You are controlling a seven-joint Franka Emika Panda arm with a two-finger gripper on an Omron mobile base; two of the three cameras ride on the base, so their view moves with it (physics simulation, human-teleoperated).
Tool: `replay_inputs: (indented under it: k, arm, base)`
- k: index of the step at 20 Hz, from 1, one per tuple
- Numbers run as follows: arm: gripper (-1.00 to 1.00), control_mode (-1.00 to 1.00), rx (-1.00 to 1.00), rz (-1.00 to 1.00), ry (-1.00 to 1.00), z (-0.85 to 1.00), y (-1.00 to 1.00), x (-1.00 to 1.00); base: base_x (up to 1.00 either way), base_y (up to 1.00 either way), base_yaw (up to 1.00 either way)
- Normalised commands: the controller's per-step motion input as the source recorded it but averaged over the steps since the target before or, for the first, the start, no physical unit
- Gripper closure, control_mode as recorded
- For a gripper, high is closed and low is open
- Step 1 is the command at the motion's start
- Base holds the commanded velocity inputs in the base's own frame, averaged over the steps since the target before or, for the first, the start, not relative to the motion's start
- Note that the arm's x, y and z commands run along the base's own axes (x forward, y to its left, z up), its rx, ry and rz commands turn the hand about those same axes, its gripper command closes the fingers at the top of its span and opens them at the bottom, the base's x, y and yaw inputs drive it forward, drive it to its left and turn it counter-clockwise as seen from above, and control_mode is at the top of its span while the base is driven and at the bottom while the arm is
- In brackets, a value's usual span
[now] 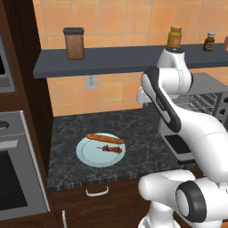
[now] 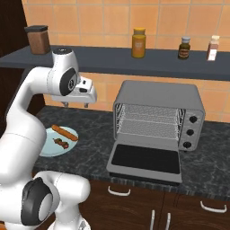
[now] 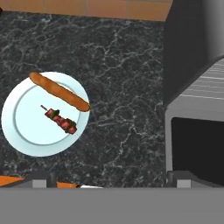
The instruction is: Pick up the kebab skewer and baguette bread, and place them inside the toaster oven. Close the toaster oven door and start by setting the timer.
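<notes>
tool is seen spread fully wide and empty, hung high over the dark marble table. nothing has been picked yet. below it and off to one side, the baguette bread and the kebab skewer are laid side by side, just apart, on the pale blue plate. to the tool's other side, the toaster oven is stood on the same table, with the toaster oven door already dropped flat and the wire racks bare. judged progress: door opened, all else pending. both foods are left to be carried in, then the door shut, then the timer knob on the oven's right face turned. first grasp is likely to be made on the plate.
</notes>
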Motion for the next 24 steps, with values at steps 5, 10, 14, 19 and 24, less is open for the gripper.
replay_inputs:
  k: [5, 10, 14, 19, 24]
  arm:
    - [-1.0, -1.0, 0.0, 0.0, 0.0, 0.0, 0.0, 0.0]
    - [-1.0, -1.0, 0.0, 0.0, 0.0, -0.1, -0.03, -0.04]
    - [-1.0, -1.0, 0.07, 0.18, -0.19, -0.55, -0.88, -0.46]
    - [-1.0, -1.0, 0.06, 0.38, -0.44, -0.54, -1.0, -0.1]
    - [-1.0, -1.0, 0.12, 0.34, -0.32, -0.58, -1.0, 0.0]
  base:
    - [0.0, 0.0, 0.0]
    - [0.0, 0.0, 0.0]
    - [0.0, 0.0, 0.0]
    - [0.0, 0.0, 0.0]
    - [0.0, 0.0, 0.0]
